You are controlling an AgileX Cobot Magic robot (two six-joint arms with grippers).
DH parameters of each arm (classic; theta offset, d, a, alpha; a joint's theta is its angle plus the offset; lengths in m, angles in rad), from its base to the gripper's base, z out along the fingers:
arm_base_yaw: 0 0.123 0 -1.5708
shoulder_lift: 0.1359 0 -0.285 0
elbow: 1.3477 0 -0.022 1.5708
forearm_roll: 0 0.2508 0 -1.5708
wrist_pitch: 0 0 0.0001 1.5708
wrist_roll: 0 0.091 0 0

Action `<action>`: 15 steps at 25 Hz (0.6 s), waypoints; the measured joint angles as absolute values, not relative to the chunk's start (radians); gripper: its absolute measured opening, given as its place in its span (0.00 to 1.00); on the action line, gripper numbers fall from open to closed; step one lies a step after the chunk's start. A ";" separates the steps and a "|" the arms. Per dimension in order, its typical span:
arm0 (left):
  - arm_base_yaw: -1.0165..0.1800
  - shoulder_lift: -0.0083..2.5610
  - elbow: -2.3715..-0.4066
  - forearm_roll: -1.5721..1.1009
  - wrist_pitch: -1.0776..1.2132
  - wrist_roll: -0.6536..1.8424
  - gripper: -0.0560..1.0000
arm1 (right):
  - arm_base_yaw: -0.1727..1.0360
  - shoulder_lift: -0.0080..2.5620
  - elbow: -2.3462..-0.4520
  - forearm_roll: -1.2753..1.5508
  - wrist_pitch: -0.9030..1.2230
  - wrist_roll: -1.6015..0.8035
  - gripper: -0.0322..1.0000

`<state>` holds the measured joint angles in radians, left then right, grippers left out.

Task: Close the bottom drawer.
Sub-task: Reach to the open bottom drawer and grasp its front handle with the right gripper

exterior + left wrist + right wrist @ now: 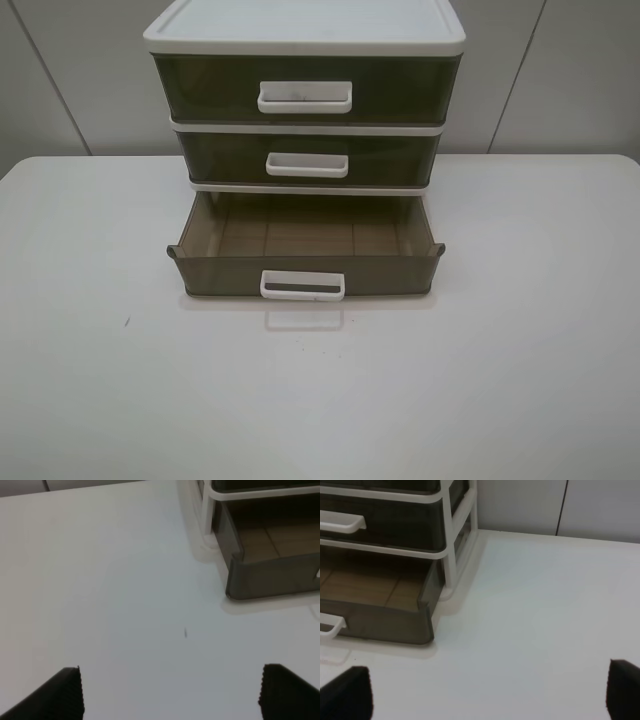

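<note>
White table [520, 380], white-framed drawer unit [305, 40] at the back; bottom drawer [305, 240] pulled out toward me, front panel running left-right, handle [303, 286] centred. My left gripper [171, 692] and right gripper [487, 690] both spread wide, empty, short of it; right looks nearer, hard to judge.

Lettering, labels, brand marks, numerals, signs: none legible in any view. No readable marking on the bottom drawer [305, 245], the drawer unit [305, 128] or the worktop [500, 380].
</note>
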<state>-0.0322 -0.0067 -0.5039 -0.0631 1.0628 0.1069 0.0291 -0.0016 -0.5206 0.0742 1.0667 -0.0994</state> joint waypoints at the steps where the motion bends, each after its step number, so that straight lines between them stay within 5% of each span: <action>1: -0.032 -0.007 -0.504 -0.063 1.063 0.107 0.73 | 0.029 -0.002 -0.521 0.074 1.067 -0.099 0.83; 15: -0.032 -0.007 -0.504 -0.063 1.063 0.107 0.73 | 0.029 -0.002 -0.521 0.074 1.067 -0.099 0.83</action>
<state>-0.0322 -0.0067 -0.5039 -0.0631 1.0628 0.1069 0.0291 -0.0016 -0.5206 0.0742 1.0667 -0.0994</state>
